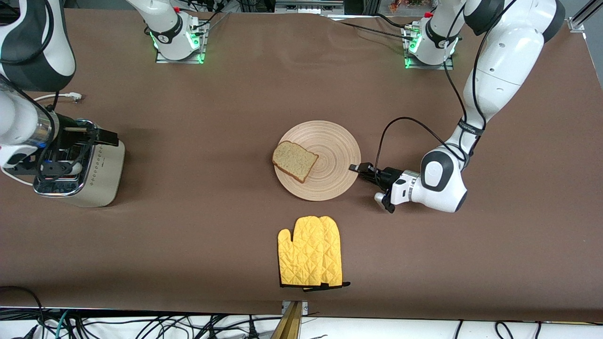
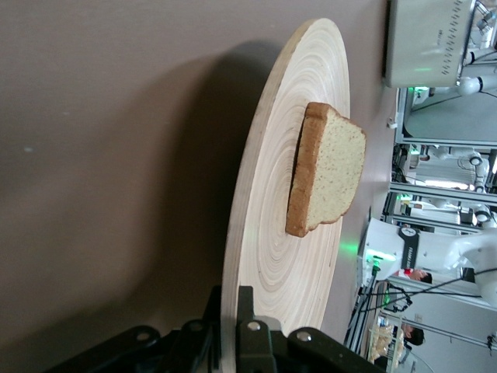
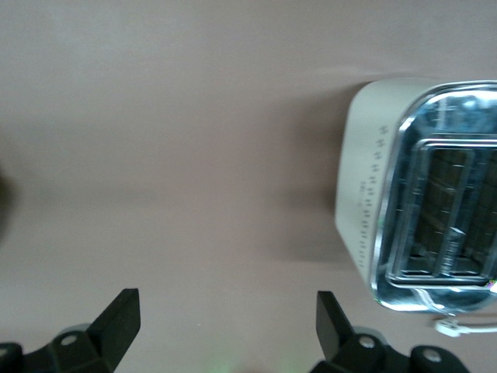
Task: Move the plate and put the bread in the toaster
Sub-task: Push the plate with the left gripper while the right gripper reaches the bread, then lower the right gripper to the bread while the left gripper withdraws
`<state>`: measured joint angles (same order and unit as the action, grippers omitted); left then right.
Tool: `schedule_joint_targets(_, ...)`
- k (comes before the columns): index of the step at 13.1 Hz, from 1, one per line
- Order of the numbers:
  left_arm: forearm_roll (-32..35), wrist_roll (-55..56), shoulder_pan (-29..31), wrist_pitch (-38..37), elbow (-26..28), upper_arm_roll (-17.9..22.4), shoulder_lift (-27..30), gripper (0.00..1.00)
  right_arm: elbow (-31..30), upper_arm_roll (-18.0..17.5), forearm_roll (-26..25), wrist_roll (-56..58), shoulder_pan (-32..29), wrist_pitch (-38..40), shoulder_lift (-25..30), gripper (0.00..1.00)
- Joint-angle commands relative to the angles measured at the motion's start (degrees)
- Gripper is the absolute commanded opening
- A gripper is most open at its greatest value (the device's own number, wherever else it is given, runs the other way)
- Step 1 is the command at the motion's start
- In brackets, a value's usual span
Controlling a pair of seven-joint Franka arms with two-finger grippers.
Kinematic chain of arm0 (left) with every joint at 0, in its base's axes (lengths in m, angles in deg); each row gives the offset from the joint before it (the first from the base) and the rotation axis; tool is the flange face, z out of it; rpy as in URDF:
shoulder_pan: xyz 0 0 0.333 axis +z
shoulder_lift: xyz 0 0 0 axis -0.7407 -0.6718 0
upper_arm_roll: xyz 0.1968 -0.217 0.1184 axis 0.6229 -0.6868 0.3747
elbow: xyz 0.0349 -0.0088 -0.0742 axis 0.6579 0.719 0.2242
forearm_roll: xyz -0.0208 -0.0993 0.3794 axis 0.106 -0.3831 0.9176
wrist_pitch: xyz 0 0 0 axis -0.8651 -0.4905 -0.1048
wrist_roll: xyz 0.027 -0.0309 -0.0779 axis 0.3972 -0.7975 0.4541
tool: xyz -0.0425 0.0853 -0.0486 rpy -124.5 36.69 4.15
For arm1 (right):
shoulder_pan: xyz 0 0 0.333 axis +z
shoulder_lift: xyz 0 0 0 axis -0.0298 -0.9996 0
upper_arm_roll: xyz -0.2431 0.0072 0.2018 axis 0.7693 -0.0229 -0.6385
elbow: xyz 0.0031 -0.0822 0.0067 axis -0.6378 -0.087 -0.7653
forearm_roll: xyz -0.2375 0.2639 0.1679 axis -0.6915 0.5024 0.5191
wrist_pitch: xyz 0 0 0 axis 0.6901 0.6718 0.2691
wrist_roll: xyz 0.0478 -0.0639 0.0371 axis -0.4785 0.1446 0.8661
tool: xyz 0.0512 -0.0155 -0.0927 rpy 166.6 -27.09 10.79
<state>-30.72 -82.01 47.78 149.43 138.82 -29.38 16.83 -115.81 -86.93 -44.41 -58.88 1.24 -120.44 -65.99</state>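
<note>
The round light-wood plate [image 1: 334, 150] lies at the middle of the table with the slice of bread [image 1: 294, 161] on its part toward the right arm's end. My left gripper [image 1: 354, 168] is shut on the plate's rim at the left arm's end; the left wrist view shows the fingers [image 2: 268, 311] clamped above and below the plate [image 2: 295, 256], with the bread [image 2: 330, 175] farther along. The cream toaster [image 1: 101, 174] stands at the right arm's end. My right gripper [image 1: 94, 134] hangs open and empty over it; its wrist view [image 3: 227, 311] shows the toaster [image 3: 365, 194] and both slots.
A yellow oven mitt [image 1: 309, 258] lies nearer to the front camera than the plate. The toaster's white cord [image 1: 61, 96] runs toward the robots' side. Brown cloth covers the table.
</note>
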Motion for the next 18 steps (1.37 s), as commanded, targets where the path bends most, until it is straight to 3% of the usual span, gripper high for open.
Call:
schedule_joint_targets(1, -2.0, -1.8, 0.1, 0.0, -0.1, 0.4, -0.7, 0.12, 1.2, -0.1, 3.7, -0.4, 0.1, -0.3, -2.1, 1.00)
schedule_joint_targets(2, -1.9, -1.8, 0.5, -0.2, 0.0, 0.4, -0.6, 0.79, 1.2, -0.3, 5.8, -0.6, 0.7, -1.3, -2.8, 1.00)
schedule_joint_targets(3, -1.8, -1.7, 1.1, -0.7, 0.1, 0.4, -0.4, 1.00, 1.1, -0.3, 7.8, -0.7, 2.2, -3.0, -3.7, 1.00)
schedule_joint_targets(7, 2.0, -1.0, 5.5, -5.3, 0.0, 0.6, 2.8, 1.00, 0.9, -0.3, 18.2, -11.5, 9.0, -12.0, -10.1, 1.00)
schedule_joint_targets(11, 15.6, -0.4, 12.3, -11.0, -0.9, 0.7, 9.1, 1.00, 0.8, -0.3, 19.9, -20.1, 17.7, -25.4, -16.4, 1.00)
schedule_joint_targets(14, 26.4, 0.5, 12.6, -11.0, -3.6, 0.8, 13.9, 1.00, 0.8, -0.3, 21.4, -24.4, 22.6, -34.6, -21.2, 1.00)
schedule_joint_targets(16, 36.6, 1.1, 13.1, -11.5, -5.2, 0.8, 17.7, 1.00, 0.8, -0.3, 25.5, -25.1, 25.3, -39.7, -24.0, 1.00)
schedule_joint_targets(18, 48.5, 3.5, 12.7, -11.9, -5.2, -0.1, 24.3, 1.00, 0.8, -0.3, 25.7, -25.2, 27.1, -42.6, -26.0, 1.00)
